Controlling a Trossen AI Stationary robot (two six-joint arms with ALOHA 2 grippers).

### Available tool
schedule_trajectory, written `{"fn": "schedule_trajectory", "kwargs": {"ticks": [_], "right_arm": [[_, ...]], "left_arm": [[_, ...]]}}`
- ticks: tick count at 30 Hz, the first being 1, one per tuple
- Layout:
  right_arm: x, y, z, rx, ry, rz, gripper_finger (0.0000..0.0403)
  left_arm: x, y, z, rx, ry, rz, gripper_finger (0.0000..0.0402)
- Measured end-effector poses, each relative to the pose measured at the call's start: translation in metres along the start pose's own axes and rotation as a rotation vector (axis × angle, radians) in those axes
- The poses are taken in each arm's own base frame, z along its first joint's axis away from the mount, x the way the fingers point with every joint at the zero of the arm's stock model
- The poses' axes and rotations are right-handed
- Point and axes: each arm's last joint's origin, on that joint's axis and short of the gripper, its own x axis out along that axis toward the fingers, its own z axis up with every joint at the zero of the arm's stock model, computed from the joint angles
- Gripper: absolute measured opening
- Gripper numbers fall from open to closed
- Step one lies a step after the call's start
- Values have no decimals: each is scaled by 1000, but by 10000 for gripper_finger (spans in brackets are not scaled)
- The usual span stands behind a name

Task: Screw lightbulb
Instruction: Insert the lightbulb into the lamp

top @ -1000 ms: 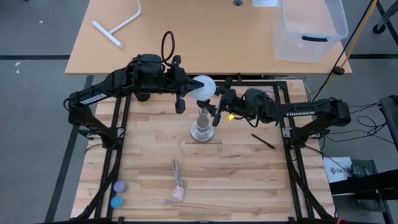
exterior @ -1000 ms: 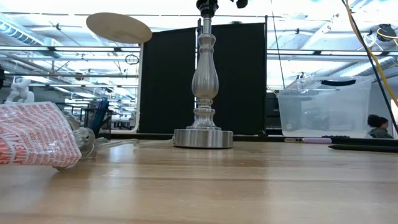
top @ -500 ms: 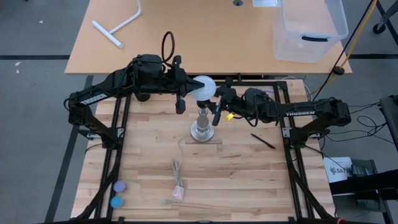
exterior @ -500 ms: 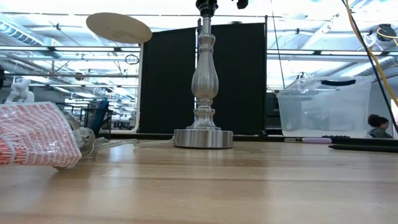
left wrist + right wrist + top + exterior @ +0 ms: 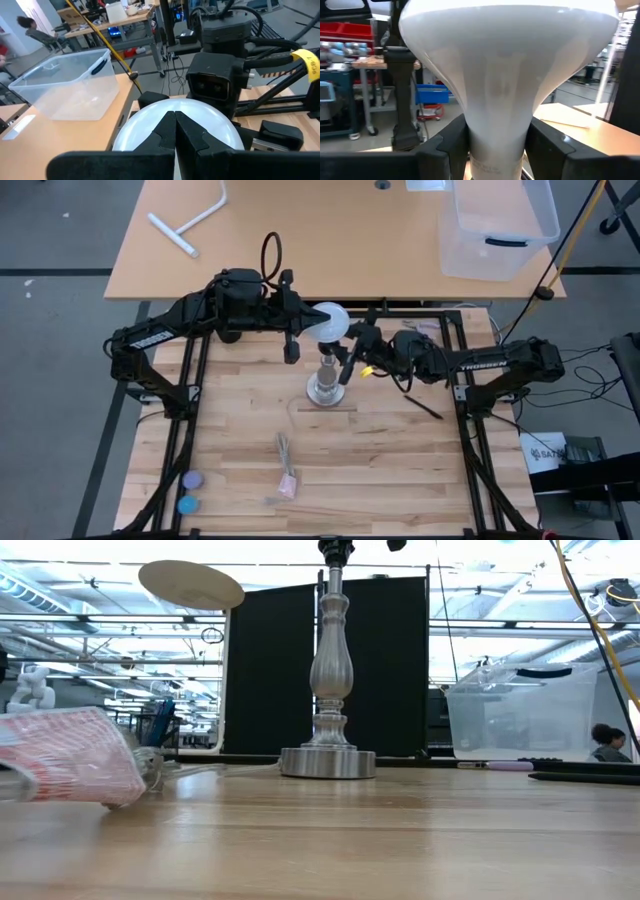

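"TROSSEN" in white on right arm point(image 5: 478, 363) and on left arm point(image 5: 152, 338) (small, barely legible); red print on bag point(image 5: 70, 755) unreadable.

Around the upright silver metal lamp post point(image 5: 323, 380) the wooden bench point(image 5: 400, 460) lies open in front. Above it, the white frosted lightbulb point(image 5: 328, 321) is hemmed by the left claw point(image 5: 292, 330) and right claw point(image 5: 347, 355), blocking both sides.
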Motion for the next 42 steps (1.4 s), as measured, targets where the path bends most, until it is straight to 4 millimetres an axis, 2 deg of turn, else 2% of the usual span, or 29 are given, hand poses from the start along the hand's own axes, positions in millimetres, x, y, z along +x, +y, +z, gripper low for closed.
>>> {"fn": "schedule_trajectory", "kwargs": {"ticks": [19, 36, 42], "right_arm": [[-3, 6, 0, 0, 4, -40, 165], [-1, 3, 0, -33, 7, 7, 167], [-2, 4, -1, -42, 16, 26, 196]], "left_arm": [[0, 0, -1, -1, 7, -8, 0], [12, -6, -2, -8, 3, -43, 0], [12, -6, -3, -7, 15, -34, 0]]}}
